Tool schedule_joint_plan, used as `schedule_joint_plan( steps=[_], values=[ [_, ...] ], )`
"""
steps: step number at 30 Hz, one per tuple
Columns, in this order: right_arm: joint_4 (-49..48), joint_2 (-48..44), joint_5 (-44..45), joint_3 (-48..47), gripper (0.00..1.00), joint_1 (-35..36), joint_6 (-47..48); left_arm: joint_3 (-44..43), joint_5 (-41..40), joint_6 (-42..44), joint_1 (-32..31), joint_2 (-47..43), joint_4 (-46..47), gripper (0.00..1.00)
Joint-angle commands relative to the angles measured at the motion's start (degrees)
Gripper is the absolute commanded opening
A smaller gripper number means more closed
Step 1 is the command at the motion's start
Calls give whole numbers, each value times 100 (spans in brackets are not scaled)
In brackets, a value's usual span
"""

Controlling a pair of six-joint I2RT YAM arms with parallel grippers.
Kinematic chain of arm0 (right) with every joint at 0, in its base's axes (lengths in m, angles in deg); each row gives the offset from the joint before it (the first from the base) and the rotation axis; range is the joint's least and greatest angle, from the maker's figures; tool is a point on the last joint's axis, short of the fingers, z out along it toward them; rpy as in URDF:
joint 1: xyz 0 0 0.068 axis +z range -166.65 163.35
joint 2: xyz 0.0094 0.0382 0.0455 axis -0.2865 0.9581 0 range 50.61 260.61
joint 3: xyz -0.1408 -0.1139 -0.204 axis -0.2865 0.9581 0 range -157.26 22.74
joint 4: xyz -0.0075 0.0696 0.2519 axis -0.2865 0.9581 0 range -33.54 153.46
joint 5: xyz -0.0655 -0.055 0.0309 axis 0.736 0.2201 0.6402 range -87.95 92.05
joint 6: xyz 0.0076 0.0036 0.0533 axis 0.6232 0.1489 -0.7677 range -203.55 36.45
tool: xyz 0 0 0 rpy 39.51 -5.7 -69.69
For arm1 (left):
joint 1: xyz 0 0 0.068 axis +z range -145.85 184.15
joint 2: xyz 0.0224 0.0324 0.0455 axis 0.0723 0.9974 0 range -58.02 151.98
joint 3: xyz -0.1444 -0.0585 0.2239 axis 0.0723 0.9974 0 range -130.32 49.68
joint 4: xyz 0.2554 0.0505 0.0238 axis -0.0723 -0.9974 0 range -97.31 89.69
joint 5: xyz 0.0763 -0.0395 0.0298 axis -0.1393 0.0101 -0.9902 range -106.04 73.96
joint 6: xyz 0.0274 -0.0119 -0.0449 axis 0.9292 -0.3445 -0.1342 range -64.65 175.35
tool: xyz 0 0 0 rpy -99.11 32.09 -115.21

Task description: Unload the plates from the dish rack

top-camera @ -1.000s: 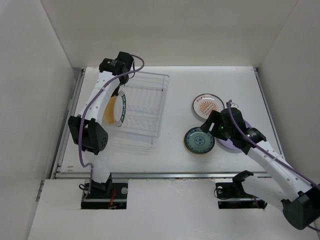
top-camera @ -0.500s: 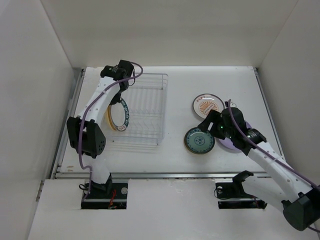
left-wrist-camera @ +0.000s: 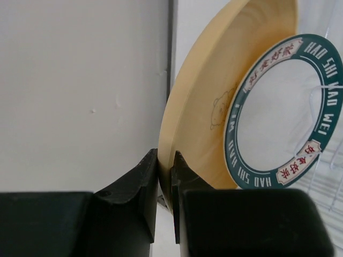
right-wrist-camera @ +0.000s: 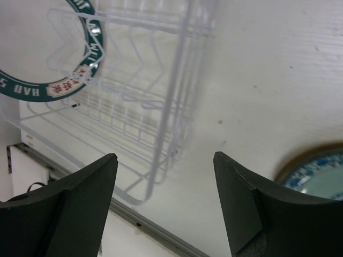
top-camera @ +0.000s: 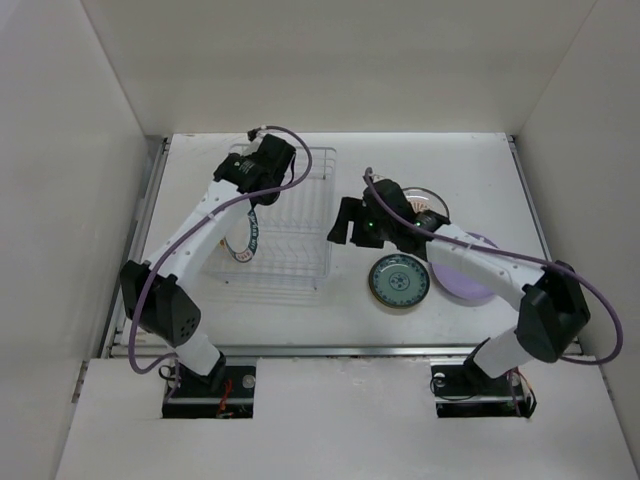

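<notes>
The white wire dish rack stands at the back left of the table. A white plate with a dark green rim stands on edge in it. In the left wrist view a pale yellow plate stands just behind the green-rimmed plate. My left gripper is shut on the yellow plate's rim. My right gripper hangs open and empty just right of the rack. A teal plate, a lavender plate and a brown-and-white plate lie on the table.
White walls close in the table on three sides. A metal rail runs along the near edge. My right arm crosses over the brown-and-white plate. The teal plate's rim shows at the right of the right wrist view.
My right arm has swung left from the lavender plate to beside the rack. My left wrist has shifted right over the rack's back, and the two racked plates have turned with it.
</notes>
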Motion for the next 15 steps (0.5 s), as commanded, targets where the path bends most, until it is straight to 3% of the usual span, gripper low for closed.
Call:
schedule_joint_plan(
  steps=[1, 6, 15],
  values=[
    [-225, 440, 148, -531, 78, 156, 232, -131, -509, 105, -111, -98, 194, 0],
    [-102, 714, 209, -848, 78, 262, 232, -649, -1027, 236, -111, -97, 156, 0],
    [-383, -225, 385, -690, 78, 262, 285, -2373, -1239, 1159, -111, -220, 896, 0]
  ],
)
